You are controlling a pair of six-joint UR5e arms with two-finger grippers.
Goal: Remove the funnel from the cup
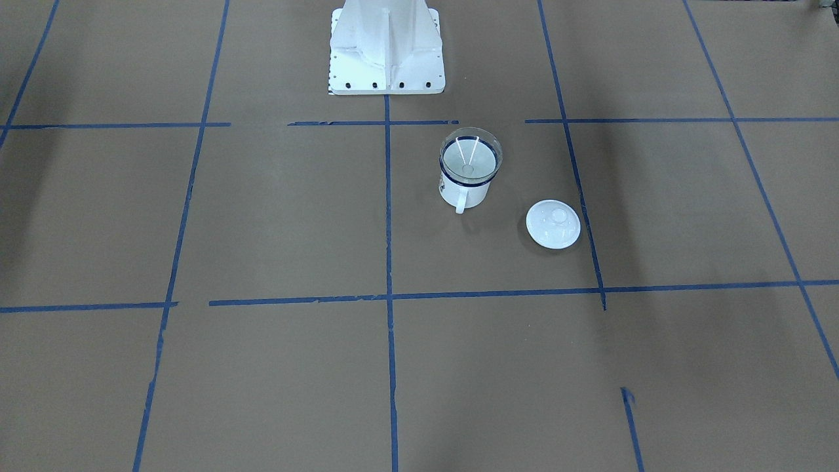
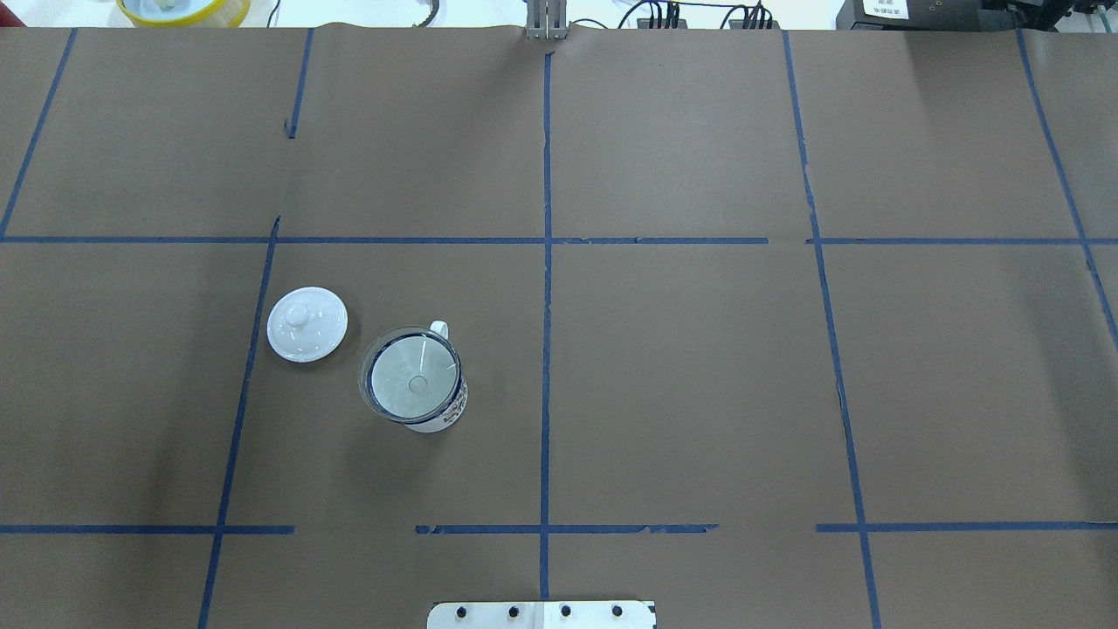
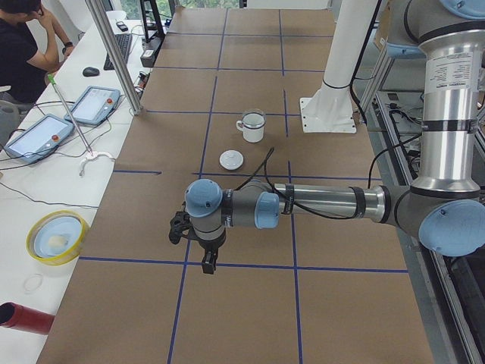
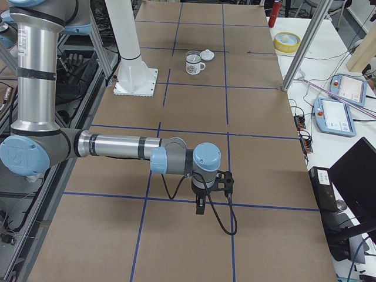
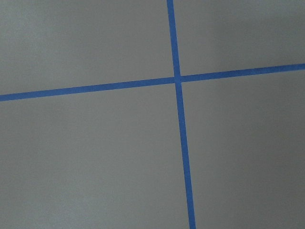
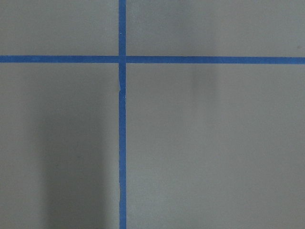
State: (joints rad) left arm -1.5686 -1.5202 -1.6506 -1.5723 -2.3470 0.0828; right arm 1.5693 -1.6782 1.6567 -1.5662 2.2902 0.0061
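Observation:
The clear funnel (image 1: 470, 156) sits mouth-up in the white cup (image 1: 464, 190) with a dark blue rim, its handle turned away from the robot. They stand upright left of the table's centre line in the overhead view, funnel (image 2: 410, 376) in cup (image 2: 441, 412). My left gripper (image 3: 208, 262) shows only in the exterior left view, hanging over the table's left end, far from the cup (image 3: 251, 127). My right gripper (image 4: 200, 207) shows only in the exterior right view, over the right end. I cannot tell whether either is open or shut. Both wrist views show only paper and tape.
A white round lid with a knob (image 2: 307, 324) lies flat just left of the cup, apart from it. The robot's white base (image 1: 387, 52) stands behind the cup. Brown paper with blue tape lines covers the table. A yellow bowl (image 3: 53, 236) and tablets sit on the side bench.

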